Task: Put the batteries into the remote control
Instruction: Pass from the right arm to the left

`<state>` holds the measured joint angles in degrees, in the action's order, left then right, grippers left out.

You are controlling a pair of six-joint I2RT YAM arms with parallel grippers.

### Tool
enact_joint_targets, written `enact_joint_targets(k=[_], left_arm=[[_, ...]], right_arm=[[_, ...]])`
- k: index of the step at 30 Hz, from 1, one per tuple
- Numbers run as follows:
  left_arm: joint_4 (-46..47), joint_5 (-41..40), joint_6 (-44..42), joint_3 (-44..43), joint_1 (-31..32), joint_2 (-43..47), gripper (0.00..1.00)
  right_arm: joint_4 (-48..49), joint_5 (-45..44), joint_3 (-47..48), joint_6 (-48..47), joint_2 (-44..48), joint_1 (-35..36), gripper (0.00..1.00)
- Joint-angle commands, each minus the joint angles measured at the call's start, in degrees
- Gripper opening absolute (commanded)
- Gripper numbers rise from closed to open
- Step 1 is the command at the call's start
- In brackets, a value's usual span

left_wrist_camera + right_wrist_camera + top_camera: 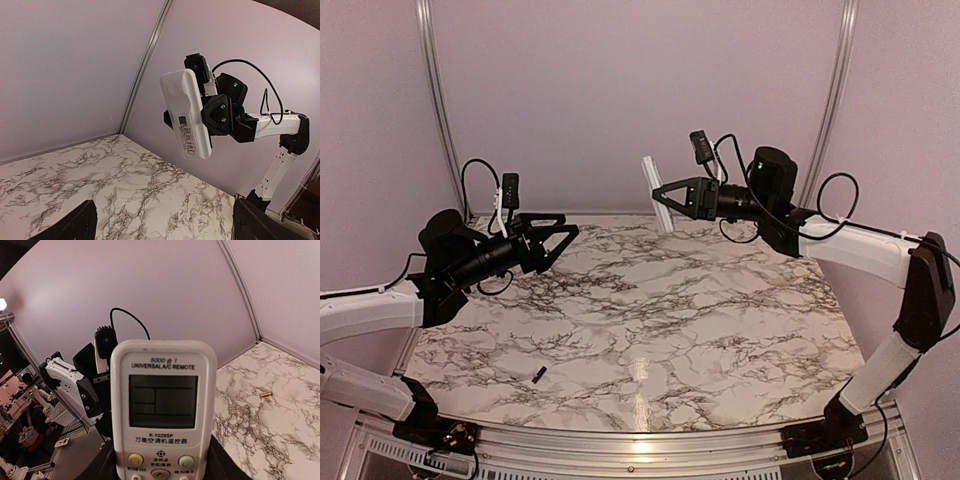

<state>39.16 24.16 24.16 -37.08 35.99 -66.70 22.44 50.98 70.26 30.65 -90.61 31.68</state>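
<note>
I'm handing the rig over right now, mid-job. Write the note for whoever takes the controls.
Right gripper: shut on the remote control, held up off the table, screen towards its wrist camera.
Left gripper: jaws open, empty, raised over the table's left side.
Batteries: the dark battery lies on the table near the front left. The golden battery also lies on the table, seen in the right wrist view.
Done: remote picked up.
Left: neither battery is loaded yet; no open slot shows on the remote's back.
</note>
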Motion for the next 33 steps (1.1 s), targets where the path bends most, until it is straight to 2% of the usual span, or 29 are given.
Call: enact_joint_targets(k=[1, 9, 14, 33], left_arm=[[5.66, 4.42, -1.69, -3.52, 4.02, -3.12, 0.97], [7.37, 3.20, -2.66, -7.32, 10.62, -8.06, 0.94], [7.25, 1.33, -4.05, -9.48, 13.49, -10.46, 0.93], [9.89, 0.28, -0.86, -15.37, 15.14, -16.39, 0.79]], right_arm=[[18.98, 5.17, 2.22, 10.56, -2.14, 4.34, 0.30], [28.68, 4.38, 3.60, 15.86, -5.31, 9.30, 0.29], [31.12, 3.73, 4.07, 17.02, -6.68, 10.79, 0.28], [35.40, 3.74, 3.28, 19.12, -7.27, 12.00, 0.27]])
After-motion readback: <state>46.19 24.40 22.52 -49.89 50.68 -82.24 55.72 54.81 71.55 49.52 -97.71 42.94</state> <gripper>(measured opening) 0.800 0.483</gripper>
